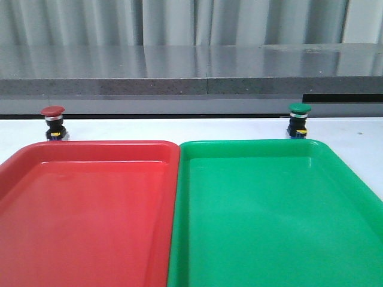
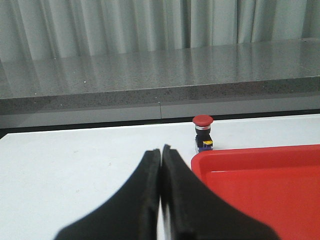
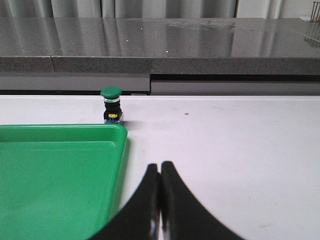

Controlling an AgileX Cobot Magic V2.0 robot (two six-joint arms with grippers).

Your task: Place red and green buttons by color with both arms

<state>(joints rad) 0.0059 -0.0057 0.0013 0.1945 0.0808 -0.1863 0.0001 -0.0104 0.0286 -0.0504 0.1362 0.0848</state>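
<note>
Standing untouched behind trays, red button [image 1: 52, 122], green button [image 1: 298, 120], both end effectors together, empty.

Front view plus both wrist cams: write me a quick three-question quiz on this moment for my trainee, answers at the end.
1. True or false: the red button already lies inside the red tray.
2. Which tray does the green button stand behind? A) the red one B) the green tray C) neither
3. How do the fingers of the left gripper and the right gripper stand?

Key
1. False: it stands upright on the white table, behind the tray's far edge.
2. B.
3. Both pairs are pressed together and hold nothing.
</note>
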